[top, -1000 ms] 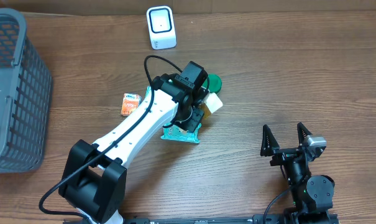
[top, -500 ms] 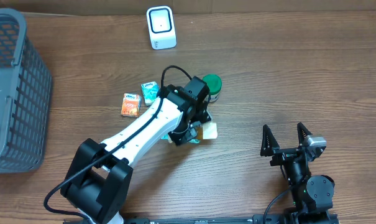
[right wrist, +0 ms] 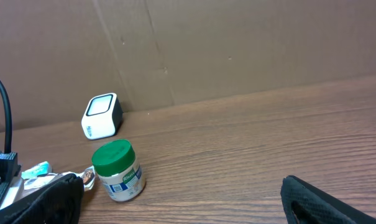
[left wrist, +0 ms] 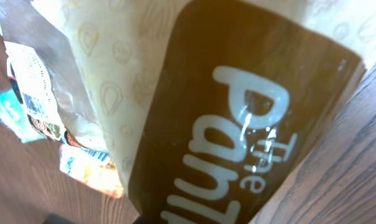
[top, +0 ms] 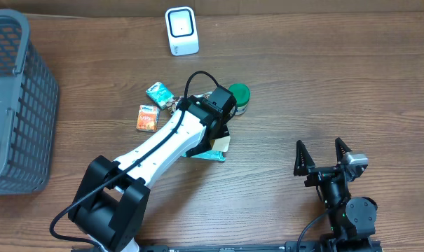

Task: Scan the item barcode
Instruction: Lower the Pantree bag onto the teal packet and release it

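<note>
the left jaws are clenched on a cream-and-brown pouch at the middle of the tabletop, just beside a green-lidded jar, with a teal packet and an orange packet near on the other side. the right jaws stand spread wide near the front edge. the white scanner sits well apart at the back.
</note>
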Tool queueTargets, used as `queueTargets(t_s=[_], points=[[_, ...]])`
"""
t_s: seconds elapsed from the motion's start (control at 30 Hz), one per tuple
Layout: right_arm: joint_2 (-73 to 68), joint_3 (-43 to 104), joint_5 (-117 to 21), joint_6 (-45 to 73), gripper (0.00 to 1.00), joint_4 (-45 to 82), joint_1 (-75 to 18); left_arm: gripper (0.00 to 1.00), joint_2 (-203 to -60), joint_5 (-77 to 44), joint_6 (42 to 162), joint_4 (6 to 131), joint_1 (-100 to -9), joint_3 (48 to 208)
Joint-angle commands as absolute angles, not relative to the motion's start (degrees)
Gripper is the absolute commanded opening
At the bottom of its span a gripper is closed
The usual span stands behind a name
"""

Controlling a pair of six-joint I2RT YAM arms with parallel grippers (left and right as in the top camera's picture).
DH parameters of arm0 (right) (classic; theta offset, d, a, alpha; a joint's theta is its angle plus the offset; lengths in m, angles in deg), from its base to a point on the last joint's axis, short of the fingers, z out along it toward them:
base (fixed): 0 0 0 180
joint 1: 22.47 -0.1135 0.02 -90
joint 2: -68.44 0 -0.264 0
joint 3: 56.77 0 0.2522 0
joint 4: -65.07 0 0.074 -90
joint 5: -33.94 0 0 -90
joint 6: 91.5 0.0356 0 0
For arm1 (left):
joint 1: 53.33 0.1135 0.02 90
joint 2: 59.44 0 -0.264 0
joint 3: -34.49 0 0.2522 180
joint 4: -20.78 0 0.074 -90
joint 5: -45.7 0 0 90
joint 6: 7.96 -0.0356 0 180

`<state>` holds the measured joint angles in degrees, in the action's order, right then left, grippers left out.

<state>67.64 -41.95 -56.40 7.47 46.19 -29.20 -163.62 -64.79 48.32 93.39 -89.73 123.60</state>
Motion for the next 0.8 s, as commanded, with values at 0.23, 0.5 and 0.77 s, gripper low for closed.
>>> queueTargets(t_s=[0.23,0.5,0.77], points=[[68.21,-42.54,-56.38,7.21,1.00,46.53,-28.87,0.62,-163.62,-64.46,47.36,94.92,-89.99,123.23],[68.21,-42.54,-56.38,7.21,1.00,46.53,-28.87,1.00,-163.58,-61.31,47.08,93.70,-89.99,123.25],[68.21,-42.54,-56.38,7.21,1.00,46.53,-28.87,1.00,-157.63,-40.66,44.30,89.39,-89.21,124.36]])
